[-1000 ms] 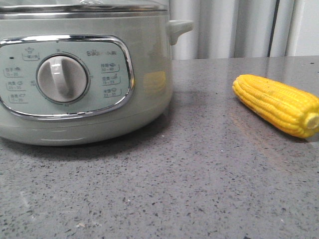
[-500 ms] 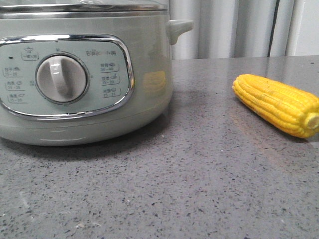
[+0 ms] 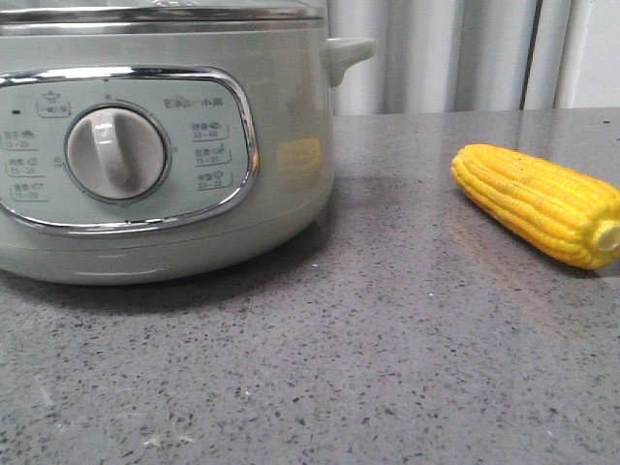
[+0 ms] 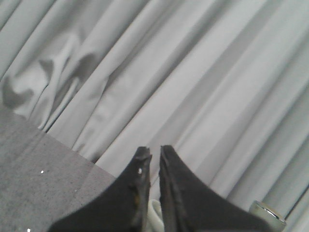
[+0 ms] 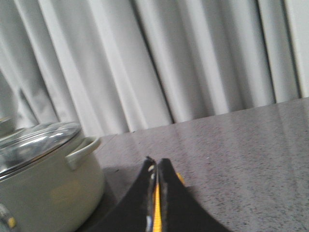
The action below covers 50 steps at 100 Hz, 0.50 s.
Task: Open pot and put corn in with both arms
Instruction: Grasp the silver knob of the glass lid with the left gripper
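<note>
pot (image 3: pixel 194 145) stands at the left of the grey speckled table (image 3: pixel 387 368) in the front view, filling the near left of the frame and cut off by the left edge. its pale-green body carries a chrome-framed control panel (image 3: pixel 126 150) facing the camera, with a grey-white dial (image 3: pixel 116 153) at the middle of the panel. a metal rim runs round the top, and the clear glass lid (image 3: pixel 165 10) sits closed on it. a small side handle (image 3: pixel 347 53) projects from the upper right of the body.

corn (image 3: pixel 541 203) lies flat on the table to the right of the pot, well apart from it, with its pale stub end toward the right edge of the frame and its other end pointing back toward the pot. a faint yellow reflection shows on the pot wall facing it.

neither arm shows in the front view.

left gripper (image 4: pixel 154 153), in the left wrist view, has its two dark fingers nearly together, a narrow slit between the tips and the pot's pale handle visible between the fingers below them. it is raised above the table, facing the curtain (image 4: pixel 193 72).

right gripper (image 5: pixel 157 163), in the right wrist view, has its fingers pressed close together. a yellow strip of the corn shows through the slit below the tips; i cannot tell whether there is contact. beyond it the pot and its lid sit to one side, with the curtain behind the far table edge.
</note>
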Motion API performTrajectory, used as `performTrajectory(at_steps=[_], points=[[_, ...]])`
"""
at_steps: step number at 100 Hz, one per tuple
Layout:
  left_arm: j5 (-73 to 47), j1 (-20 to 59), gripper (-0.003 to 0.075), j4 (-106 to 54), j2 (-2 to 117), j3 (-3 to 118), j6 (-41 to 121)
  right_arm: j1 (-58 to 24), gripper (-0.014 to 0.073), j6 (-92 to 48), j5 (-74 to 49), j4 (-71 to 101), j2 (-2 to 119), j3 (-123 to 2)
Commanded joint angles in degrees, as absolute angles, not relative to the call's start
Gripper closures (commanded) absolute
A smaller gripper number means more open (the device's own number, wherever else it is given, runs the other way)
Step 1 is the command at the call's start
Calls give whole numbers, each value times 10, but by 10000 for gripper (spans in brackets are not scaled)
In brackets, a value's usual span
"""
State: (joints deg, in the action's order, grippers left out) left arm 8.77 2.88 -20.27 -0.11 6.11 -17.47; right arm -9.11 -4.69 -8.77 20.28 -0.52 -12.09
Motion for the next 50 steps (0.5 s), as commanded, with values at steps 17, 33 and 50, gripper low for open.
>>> performTrajectory(at_steps=[17,33,50], points=[[-55,25,740,-28,125,256,-176,-88,634,-51,-193,138,97,-275],[-74,25,633,-12,204,336,-90,-88,448,-51,-255,96,190,-364],[-86,48,331,-15,265,383,-58,-88,188,-51,-259,93,250,-419]])
